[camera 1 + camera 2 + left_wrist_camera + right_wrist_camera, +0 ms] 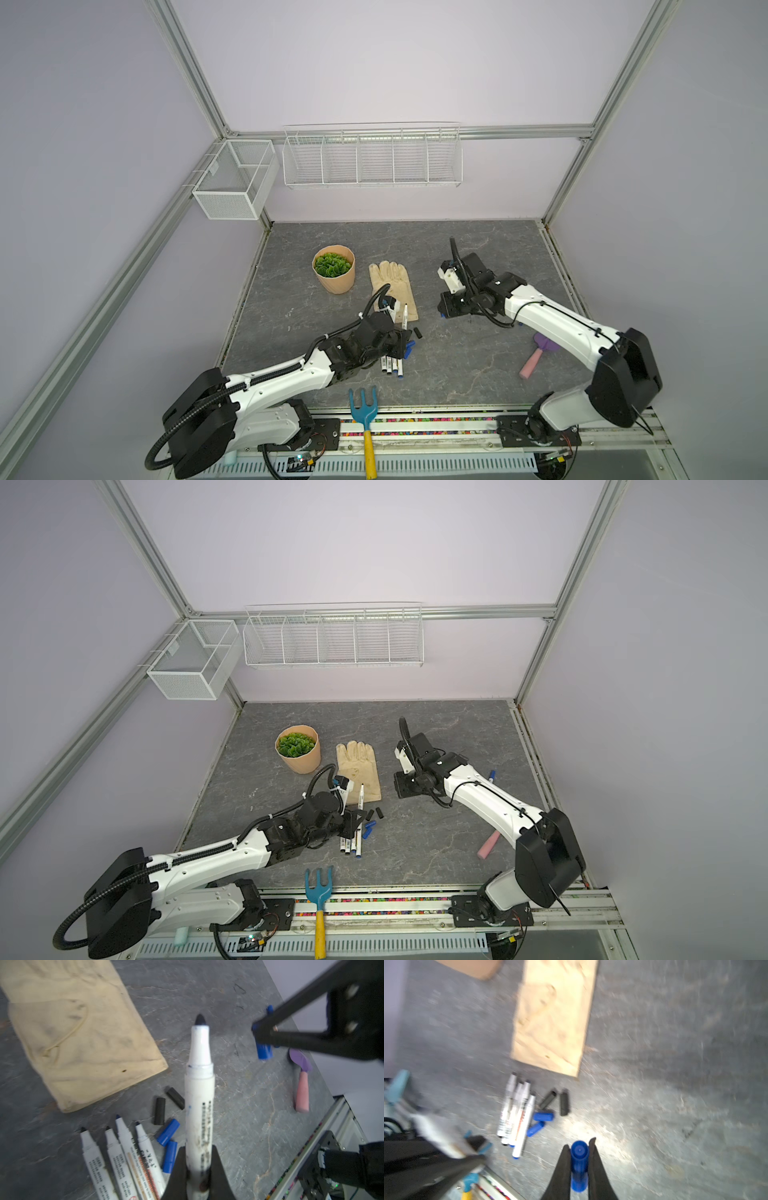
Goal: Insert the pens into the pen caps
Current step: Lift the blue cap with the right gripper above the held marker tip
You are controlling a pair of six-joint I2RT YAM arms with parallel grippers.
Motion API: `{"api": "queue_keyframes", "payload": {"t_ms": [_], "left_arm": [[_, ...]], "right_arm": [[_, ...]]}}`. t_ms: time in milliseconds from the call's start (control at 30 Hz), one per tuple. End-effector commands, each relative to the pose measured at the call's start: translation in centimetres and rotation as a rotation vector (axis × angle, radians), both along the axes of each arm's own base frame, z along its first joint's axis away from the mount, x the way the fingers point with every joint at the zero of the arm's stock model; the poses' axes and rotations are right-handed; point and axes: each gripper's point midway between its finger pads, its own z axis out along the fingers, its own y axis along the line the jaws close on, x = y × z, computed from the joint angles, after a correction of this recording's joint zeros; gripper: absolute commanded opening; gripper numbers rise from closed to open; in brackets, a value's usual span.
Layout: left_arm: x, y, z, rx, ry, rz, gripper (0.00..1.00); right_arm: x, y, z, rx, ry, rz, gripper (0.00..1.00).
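My left gripper (199, 1148) is shut on a white pen (199, 1095) low on its barrel; the bare dark tip points away from the wrist. In both top views this pen (405, 316) stands tilted by the glove's near edge, above my left gripper (402, 337). My right gripper (579, 1145) is shut on a blue pen cap (579, 1159), and in a top view it (444, 312) hangs a short way right of the held pen. Several uncapped pens (116, 1163) lie side by side on the table. Beside them lie two black pen caps (159, 1110) and two blue pen caps (168, 1132).
A cream glove (392, 286) and a potted plant (334, 274) lie behind the pens. The pink-handled purple trowel (536, 357) lies under the right arm. A blue rake (365, 415) rests at the front edge. Another pen (491, 776) shows behind the right arm. Wire baskets (374, 160) hang on the back wall.
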Motion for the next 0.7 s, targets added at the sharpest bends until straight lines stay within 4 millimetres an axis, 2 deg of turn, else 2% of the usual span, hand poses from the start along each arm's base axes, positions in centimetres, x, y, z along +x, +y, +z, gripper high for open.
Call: {"api": "queue_keyframes", "payload": {"t_ms": [0, 100, 233, 467, 667], "left_arm": [[-0.8, -2.6, 2.0, -0.021, -0.069, -0.113, 0.0], [-1.0, -3.3, 2.1, -0.009, -0.075, -0.136, 0.0], [-1.1, -3.6, 2.3, -0.009, -0.082, -0.144, 0.0], [-0.9, -3.5, 3.4, -0.028, -0.111, -0.135, 0.0], [-0.8, -3.3, 3.6, -0.032, -0.118, -0.123, 0.0]], "right_arm": [[0.3, 3.2, 5.6, 0.245, -0.08, 0.074, 0.07], [0.0, 4.1, 7.4, 0.318, -0.099, 0.108, 0.07], [-0.5, 4.5, 7.7, 0.346, -0.085, 0.137, 0.07], [-1.1, 4.6, 6.3, 0.333, -0.041, 0.159, 0.07], [-1.5, 4.3, 4.7, 0.27, -0.014, 0.167, 0.06]]}}
